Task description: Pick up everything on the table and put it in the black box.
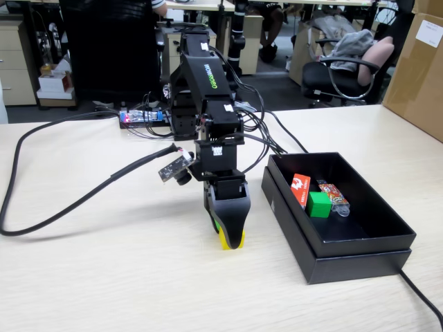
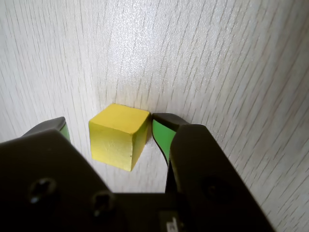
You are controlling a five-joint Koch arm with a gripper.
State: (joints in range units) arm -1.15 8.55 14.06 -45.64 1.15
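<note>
now the gripper (image 2: 112, 133) sits low on the counter (image 2: 217, 58), jaws parted around the yellow cube (image 2: 118, 137), not yet clamped. next, squeeze, lift, carry to the black box (image 1: 360, 242), where the green cube (image 1: 319, 204) and red packet (image 1: 300, 190) lie.

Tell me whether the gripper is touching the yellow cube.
Touching on one side. The wrist view shows the right finger pad against the yellow cube, while a strip of table separates the cube from the left pad; the gripper straddles it.

A small orange-patterned wrapped candy (image 1: 335, 196) lies inside a box at the right of the fixed view. A thick black cable (image 1: 62, 196) loops across the desk on the left. Behind stand a tan cardboard carton (image 1: 419, 66), an office chair (image 1: 339, 72) and drawers (image 1: 15, 62).
</note>
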